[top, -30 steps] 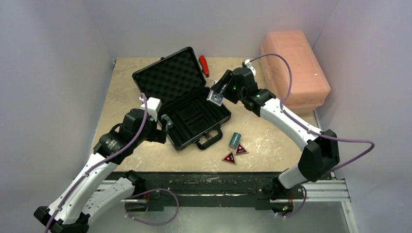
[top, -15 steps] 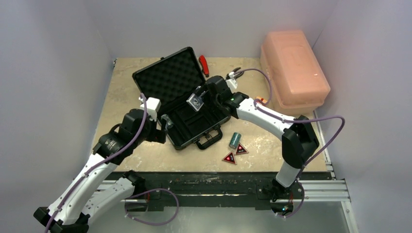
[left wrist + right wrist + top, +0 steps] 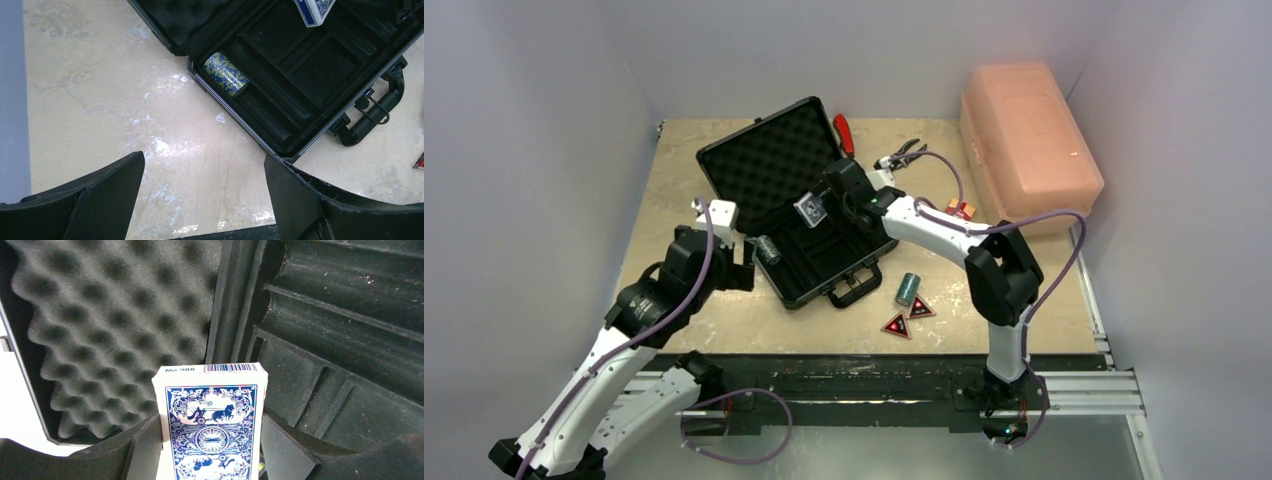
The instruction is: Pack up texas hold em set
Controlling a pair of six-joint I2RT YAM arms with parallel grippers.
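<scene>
The black briefcase lies open mid-table, its foam-lined lid tilted back. A teal chip roll lies in the slot at the case's left end and also shows in the left wrist view. My right gripper is shut on the blue card deck and holds it over the case's tray near the hinge. My left gripper is open and empty over bare table left of the case. A second chip roll and two red-black triangles lie in front of the case. The orange-red deck lies by the pink box.
A large pink plastic box stands at the back right. Pliers and a red-handled tool lie behind the case. The case's handle sticks out toward the near edge.
My right gripper has carried the blue deck left, from the case's right edge to over its tray. My left gripper has drawn back from the case's left end, where the chip roll now shows.
</scene>
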